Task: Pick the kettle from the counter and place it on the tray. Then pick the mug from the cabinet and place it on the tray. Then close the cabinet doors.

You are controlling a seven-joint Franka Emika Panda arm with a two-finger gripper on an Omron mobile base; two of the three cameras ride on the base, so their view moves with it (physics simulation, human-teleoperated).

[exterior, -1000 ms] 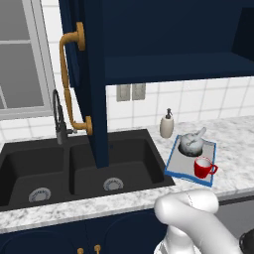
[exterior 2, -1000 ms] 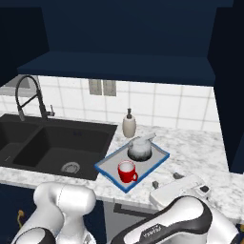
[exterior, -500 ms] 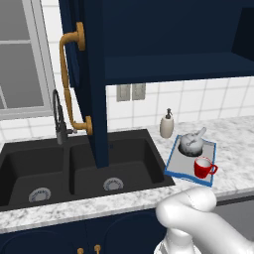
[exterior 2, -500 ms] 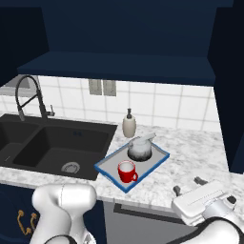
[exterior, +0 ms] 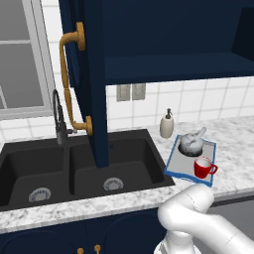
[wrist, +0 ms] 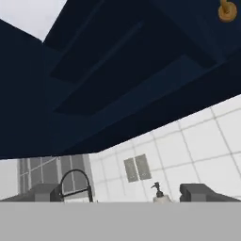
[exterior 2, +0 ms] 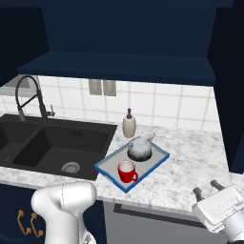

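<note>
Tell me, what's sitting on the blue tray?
On the tray sit the silvery kettle at the back and the red mug in front. The patches of tray under them are covered.

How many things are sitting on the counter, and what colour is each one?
Blue-rimmed grey tray: 1
Silvery-grey kettle: 1
Red mug: 1
Beige soap bottle: 1
Total: 4 (the kettle and mug sit on the tray)
</note>
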